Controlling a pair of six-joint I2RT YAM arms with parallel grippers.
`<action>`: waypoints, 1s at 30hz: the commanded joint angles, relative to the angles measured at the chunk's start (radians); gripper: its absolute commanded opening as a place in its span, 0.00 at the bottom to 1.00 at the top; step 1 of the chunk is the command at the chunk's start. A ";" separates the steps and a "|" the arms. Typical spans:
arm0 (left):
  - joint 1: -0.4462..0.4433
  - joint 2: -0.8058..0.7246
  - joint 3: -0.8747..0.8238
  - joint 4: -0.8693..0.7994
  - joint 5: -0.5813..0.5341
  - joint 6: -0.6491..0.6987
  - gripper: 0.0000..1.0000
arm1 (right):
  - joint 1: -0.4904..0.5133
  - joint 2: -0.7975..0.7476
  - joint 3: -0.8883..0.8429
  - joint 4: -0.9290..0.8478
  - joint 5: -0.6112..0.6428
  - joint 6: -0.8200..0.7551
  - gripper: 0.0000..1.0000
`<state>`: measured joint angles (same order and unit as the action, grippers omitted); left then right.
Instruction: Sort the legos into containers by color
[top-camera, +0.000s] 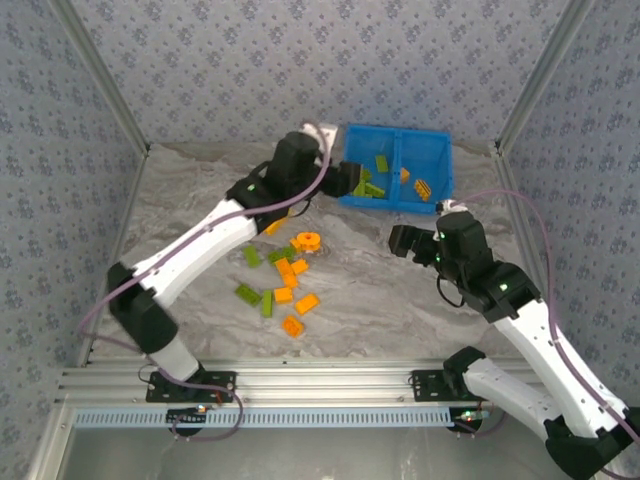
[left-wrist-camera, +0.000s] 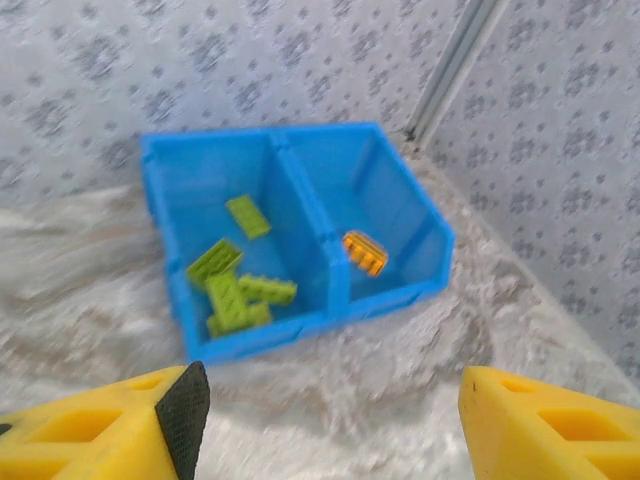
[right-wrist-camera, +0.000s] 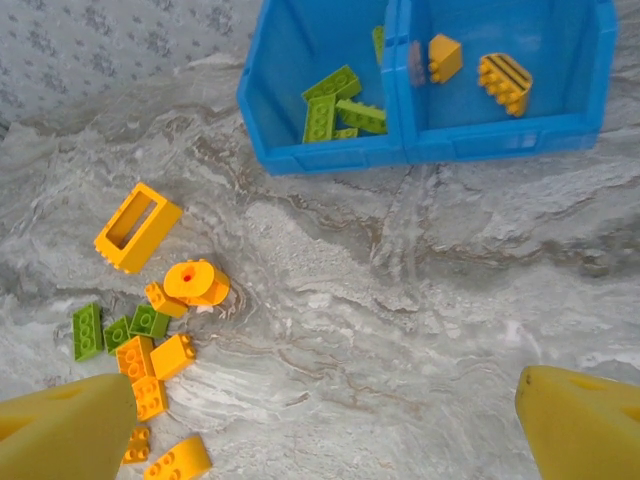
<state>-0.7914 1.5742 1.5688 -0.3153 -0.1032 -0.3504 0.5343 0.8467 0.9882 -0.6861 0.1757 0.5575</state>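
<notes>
Left gripper (top-camera: 352, 180): stationed at the near left edge of the blue bin (top-camera: 447, 160), over the rim of its left compartment (left-wrist-camera: 200, 190). In the left wrist view its yellow fingers (left-wrist-camera: 90, 435) stand well apart. Nothing lies between them and nothing is touched; the jaws are parted and empty.

Right gripper (top-camera: 400, 240): hangs above the table (top-camera: 400, 310), on the near side of the bin and apart from it. In the right wrist view its fingers (right-wrist-camera: 585, 430) are spread to the two lower corners. Nothing is held or touched.

Bin contents:
- The left compartment holds green bricks (right-wrist-camera: 332, 85), five by count. Four are loosely piled toward the near wall and one lies farther back. The left wrist view is blurred but agrees as far as can be told.
- The right compartment (right-wrist-camera: 560, 40) holds two orange pieces (right-wrist-camera: 505, 80), one beside the divider and the other nearer the middle.

Loose on the table, left of centre and well apart from the bin:
- five loose green bricks (top-camera: 251, 256), counted in the top view;
- six rectangular orange bricks (top-camera: 307, 303), as near as can be counted;
- one open orange frame (right-wrist-camera: 137, 226);
- one round orange piece (right-wrist-camera: 195, 282).

The frame lies near the round piece, not touching it. The bricks cluster on the near side of the round piece, several touching one another.
</notes>
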 joint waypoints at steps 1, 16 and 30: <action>0.008 -0.130 -0.204 -0.042 -0.111 -0.004 0.70 | 0.018 0.081 -0.023 0.115 -0.130 -0.092 1.00; 0.012 -0.763 -0.617 -0.511 -0.180 -0.080 0.99 | 0.178 0.968 0.427 0.170 -0.247 -0.695 1.00; 0.017 -0.887 -0.686 -0.509 -0.194 -0.033 0.99 | 0.161 1.382 0.775 -0.006 -0.325 -0.848 0.87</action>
<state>-0.7788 0.6937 0.8970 -0.8371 -0.2703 -0.3927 0.7048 2.1929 1.7313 -0.6167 -0.1059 -0.2501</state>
